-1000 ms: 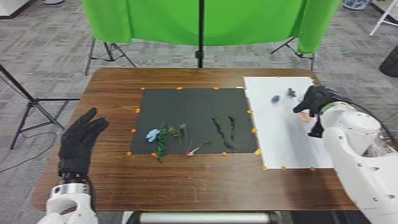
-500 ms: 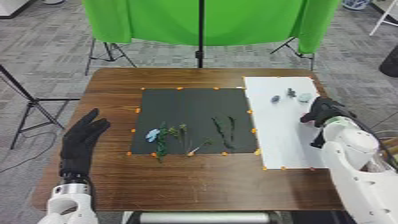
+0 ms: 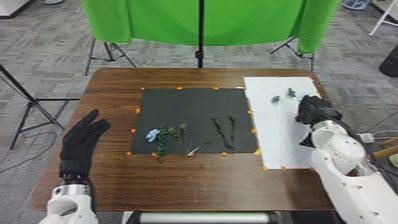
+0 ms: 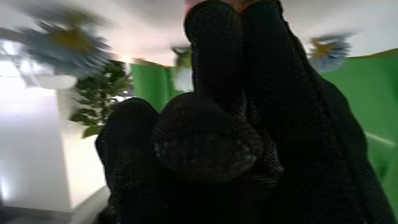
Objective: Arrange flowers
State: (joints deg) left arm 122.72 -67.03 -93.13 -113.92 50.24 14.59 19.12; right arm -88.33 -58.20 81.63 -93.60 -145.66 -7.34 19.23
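Where one blue flower (image 3: 153, 135), two dark stems (image 3: 221, 133) lie, left fingers (image 3: 83, 125) partly bent, right (image 3: 316, 111) unclear

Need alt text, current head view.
Robot's right hand over the right side of a white sheet with two small items; left hand, fingers partly bent, left of a dark mat holding a blue flower and green stems.

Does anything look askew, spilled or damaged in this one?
I see no spill or damage. One thing sits slightly askew: the green sprig at the left of the dark mat pokes past its near edge onto the wooden table.
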